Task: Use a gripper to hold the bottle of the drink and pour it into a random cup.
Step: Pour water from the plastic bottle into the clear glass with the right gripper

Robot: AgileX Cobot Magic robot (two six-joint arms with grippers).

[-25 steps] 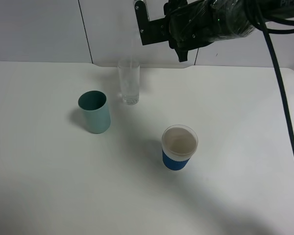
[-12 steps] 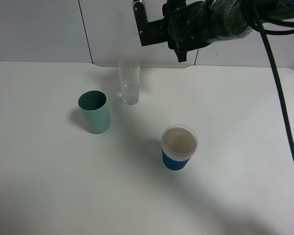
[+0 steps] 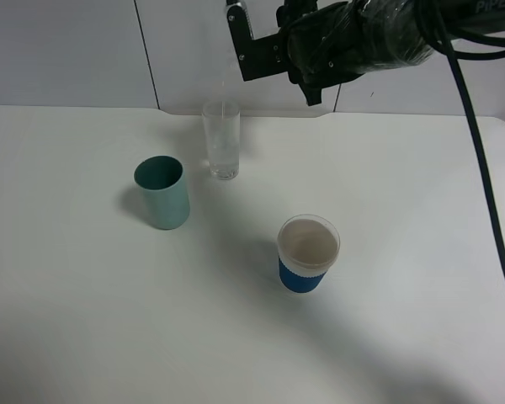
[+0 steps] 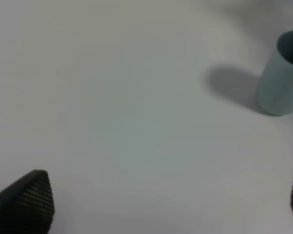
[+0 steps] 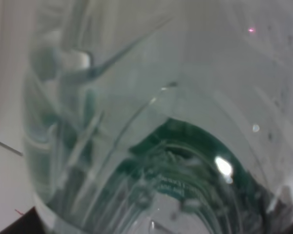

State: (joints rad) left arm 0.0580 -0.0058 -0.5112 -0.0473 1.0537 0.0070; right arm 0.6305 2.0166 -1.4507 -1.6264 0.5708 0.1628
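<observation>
High at the back of the table in the exterior view, my right gripper [image 3: 251, 46] is shut on the bottle [image 3: 235, 10], of which only a pale tip shows at the top edge. A thin stream of liquid [image 3: 224, 91] drops from it into the clear glass cup [image 3: 221, 139] directly below, which holds some liquid. The right wrist view is filled by the tilted clear bottle [image 5: 136, 97], with its dark green label [image 5: 185, 161] close up. My left gripper [image 4: 161, 204] is open over bare table, one finger [image 4: 27, 202] showing at a corner of its view and the other at the right edge.
A teal plastic cup [image 3: 162, 192] stands left of the glass and also shows as the teal cup [image 4: 283, 73] in the left wrist view. Nearer the front stands a white paper cup with a blue sleeve [image 3: 308, 252]. A black cable [image 3: 488, 185] hangs down the right side.
The right gripper has barely moved with the bottle. The three cups have not moved.
</observation>
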